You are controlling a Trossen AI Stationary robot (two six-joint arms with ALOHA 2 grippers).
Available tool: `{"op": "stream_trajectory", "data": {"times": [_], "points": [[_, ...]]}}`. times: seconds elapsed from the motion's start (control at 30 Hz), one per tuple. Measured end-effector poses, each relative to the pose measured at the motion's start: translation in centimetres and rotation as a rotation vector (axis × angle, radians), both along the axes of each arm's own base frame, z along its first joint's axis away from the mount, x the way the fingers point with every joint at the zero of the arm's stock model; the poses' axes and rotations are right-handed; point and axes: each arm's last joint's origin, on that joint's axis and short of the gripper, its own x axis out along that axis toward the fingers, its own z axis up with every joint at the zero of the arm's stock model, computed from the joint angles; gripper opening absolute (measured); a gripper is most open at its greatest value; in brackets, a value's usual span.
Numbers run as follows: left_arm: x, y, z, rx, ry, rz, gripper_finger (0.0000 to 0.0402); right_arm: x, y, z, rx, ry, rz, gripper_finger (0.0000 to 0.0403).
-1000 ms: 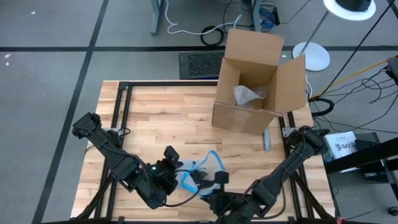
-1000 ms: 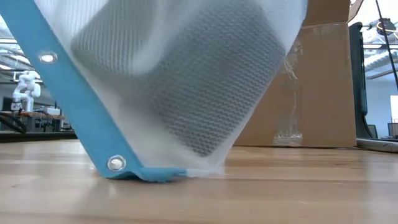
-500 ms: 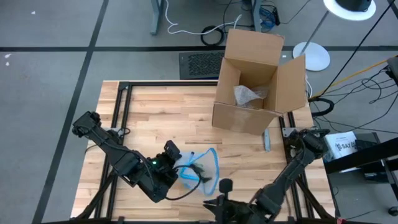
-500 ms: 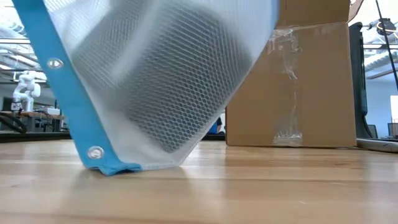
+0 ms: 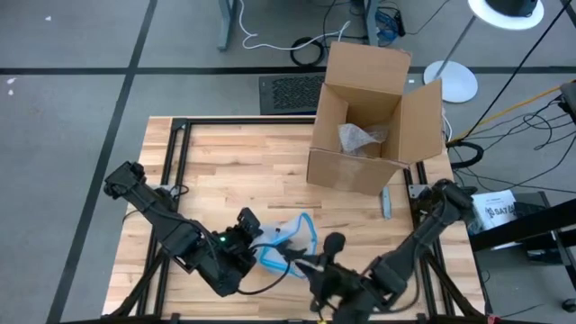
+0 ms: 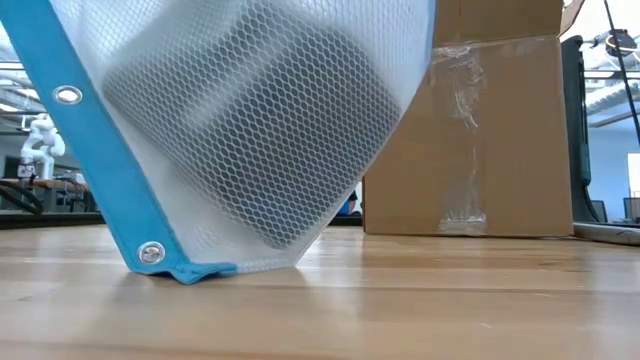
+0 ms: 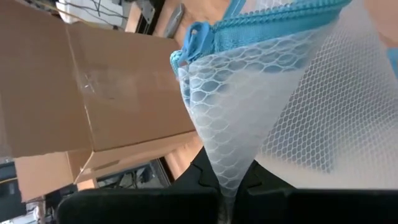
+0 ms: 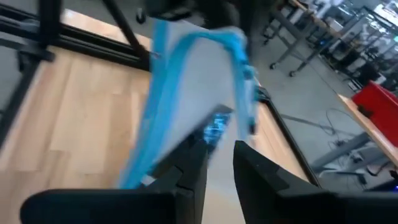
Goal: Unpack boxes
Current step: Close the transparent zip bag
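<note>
The carton (image 5: 373, 121) stands open at the upper right of the table (image 5: 225, 171) in the high view, flaps up, with a crumpled clear wrap (image 5: 358, 138) lying inside it. A small grey strip (image 5: 385, 202) lies on the wood just below its lower right corner. Beyond the table's top edge a dark floor grille (image 5: 290, 93) sits on the floor, with cables and a white lamp base (image 5: 453, 81) further right.

At the lower centre of that view the mesh pouch (image 5: 286, 245) with its blue edge hangs between the two arms. The left gripper (image 5: 255, 241) has its jaws clamped on the pouch from the left; in the left wrist view the mesh (image 7: 273, 106) narrows to a point right at the dark fingers. The right gripper (image 5: 306, 263) sits just below and right of the pouch; the right wrist view shows its jaws narrowly parted with the pouch's blue border (image 8: 186, 99) just ahead of them, and whether they touch it I cannot tell.

The low view shows the dark block (image 6: 260, 130) inside the pouch, the pouch's corner touching the table, and the glossy tape strip (image 6: 462, 140) down the carton's side, partly hidden behind the pouch
</note>
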Motion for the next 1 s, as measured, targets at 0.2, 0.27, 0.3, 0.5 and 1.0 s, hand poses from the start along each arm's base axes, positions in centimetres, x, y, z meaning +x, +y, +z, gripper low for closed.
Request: {"op": "stream_trajectory", "data": {"times": [0.2, 0.27, 0.3, 0.5, 1.0], "points": [[-0.1, -0.5, 0.0, -0.020, -0.015, -0.016, 0.0000, 1.9, -2.5, -0.2, 0.010, 0.051, -0.030, 0.0071], [-0.1, -0.5, 0.0, -0.021, -0.015, -0.017, 0.0000, 2.4, -3.1, -0.2, 0.011, 0.057, -0.031, 0.0071], [-0.1, -0.5, 0.0, -0.020, -0.015, -0.017, 0.0000, 2.5, -3.3, -0.2, 0.010, 0.063, -0.029, 0.0071], [0.0, -0.6, 0.0, -0.022, -0.015, -0.017, 0.0000, 3.5, -3.7, 0.1, 0.045, 0.070, 0.037, 0.0071], [0.0, -0.8, 0.1, -0.036, -0.028, -0.023, 0.0000, 5.0, -5.3, 0.4, 0.061, 0.069, 0.074, 0.0025]]}}
